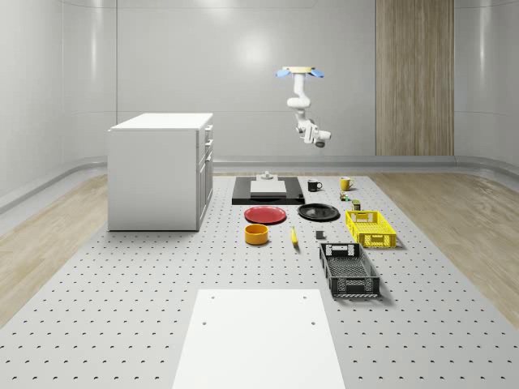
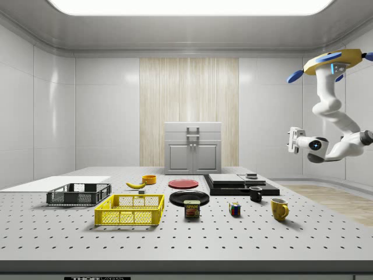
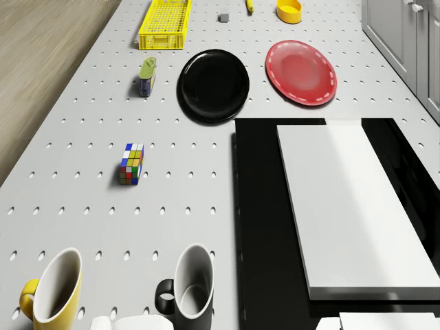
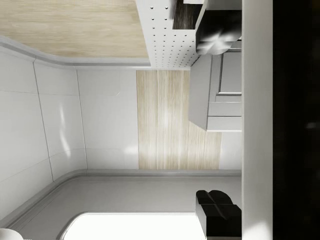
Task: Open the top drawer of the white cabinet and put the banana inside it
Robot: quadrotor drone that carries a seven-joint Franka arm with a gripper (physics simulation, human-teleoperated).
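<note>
The white cabinet (image 1: 162, 170) stands at the whole-scene view's left on the table, its drawers (image 1: 208, 152) all closed; it is also in the side view (image 2: 193, 147) and in the wrist view (image 4: 220, 95). The banana (image 1: 293, 236) lies on the table between the orange bowl and the black crate, also seen as the banana (image 2: 136, 185) and the banana (image 3: 249, 5). My drone (image 1: 298, 73) hovers high over the table's far end, near the mugs. The gripper (image 1: 318, 139) hangs in the air, far from cabinet and banana, holding nothing. Its dark fingertips (image 4: 216, 198) stand wide apart, open.
A black slab with a white block (image 1: 268, 190) lies beside the cabinet. A red plate (image 1: 266, 215), black plate (image 1: 318, 212), orange bowl (image 1: 257, 234), yellow crate (image 1: 371, 228), black crate (image 1: 349, 271), two mugs (image 3: 185, 289), a can and a colour cube (image 3: 131, 163) lie about.
</note>
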